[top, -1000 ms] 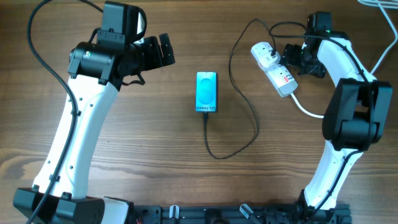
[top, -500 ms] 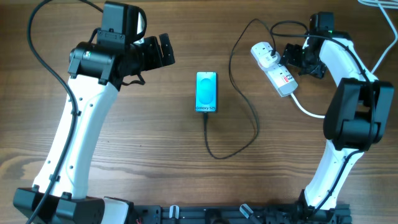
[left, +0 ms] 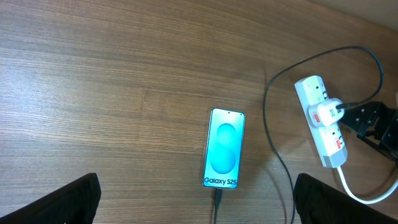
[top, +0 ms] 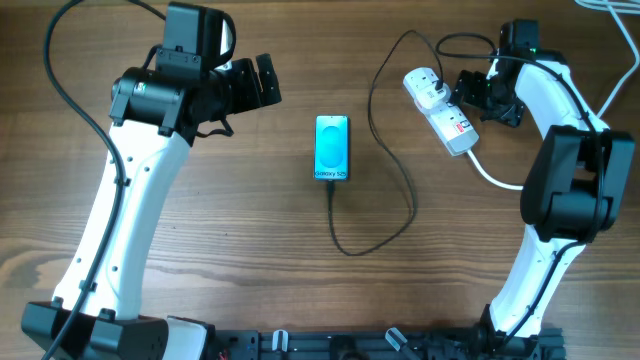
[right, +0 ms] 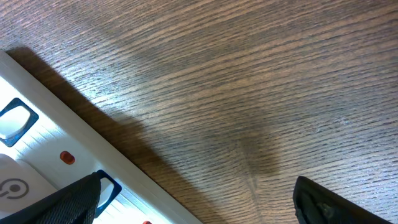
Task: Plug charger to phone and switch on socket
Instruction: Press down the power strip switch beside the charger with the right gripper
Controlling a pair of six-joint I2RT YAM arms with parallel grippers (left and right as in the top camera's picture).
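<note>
The power strip (top: 452, 122) lies on the worktop (top: 250, 220) at the right arm's side. It is probably light and may slide, so its switch (right: 12, 119) wants a straight downward press, not a grip. The right claw (top: 478, 95) hovers just beside it, fingers apart. The left claw (top: 262, 82), also apart, hangs well away from the phone (top: 332, 148).

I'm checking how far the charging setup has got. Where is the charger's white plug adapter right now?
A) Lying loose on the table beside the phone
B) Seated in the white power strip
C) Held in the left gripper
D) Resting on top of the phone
B: in the left wrist view the white plug adapter sits plugged into the socket strip, well to the right of the phone.
</note>
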